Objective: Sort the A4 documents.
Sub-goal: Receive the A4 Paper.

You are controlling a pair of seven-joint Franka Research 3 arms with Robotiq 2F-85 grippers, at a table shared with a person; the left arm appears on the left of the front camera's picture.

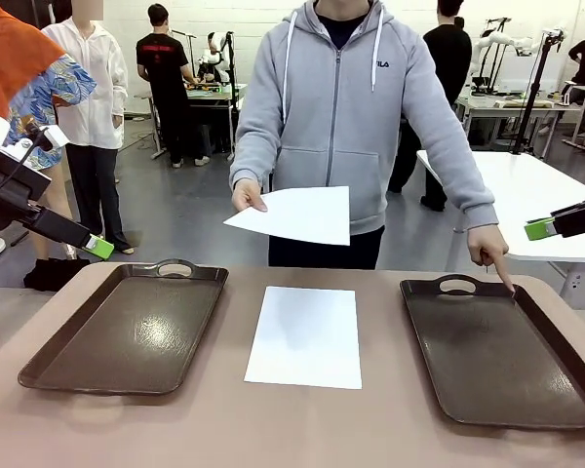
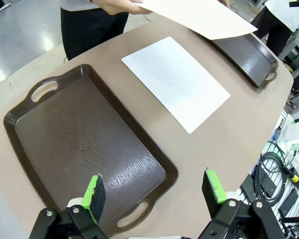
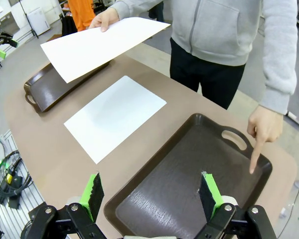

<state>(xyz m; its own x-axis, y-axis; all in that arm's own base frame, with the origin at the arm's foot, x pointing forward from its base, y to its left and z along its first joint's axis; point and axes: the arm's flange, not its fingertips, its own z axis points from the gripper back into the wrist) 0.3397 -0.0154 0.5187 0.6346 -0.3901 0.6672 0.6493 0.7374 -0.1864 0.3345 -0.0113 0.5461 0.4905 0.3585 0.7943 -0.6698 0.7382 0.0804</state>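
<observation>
One white A4 document (image 1: 305, 335) (image 2: 175, 81) (image 3: 114, 116) lies flat on the table between two dark brown trays. The person at the far side holds a second sheet (image 1: 297, 214) (image 2: 199, 17) (image 3: 97, 45) out over the table in one hand. Their other hand (image 1: 492, 252) (image 3: 261, 130) points a finger at the right tray (image 1: 497, 351) (image 3: 189, 174). The left tray (image 1: 127, 327) (image 2: 84, 144) holds nothing. My left gripper (image 1: 96, 246) (image 2: 154, 191) hovers open above the left tray's near end. Over the right tray's near end my right gripper (image 1: 541, 228) (image 3: 152, 194) is open too.
The table (image 1: 273, 429) is tan with rounded corners. Cables and tools lie on a ribbed metal platform beside it (image 2: 284, 174) (image 3: 5, 179). Other people and tables stand farther back in the room.
</observation>
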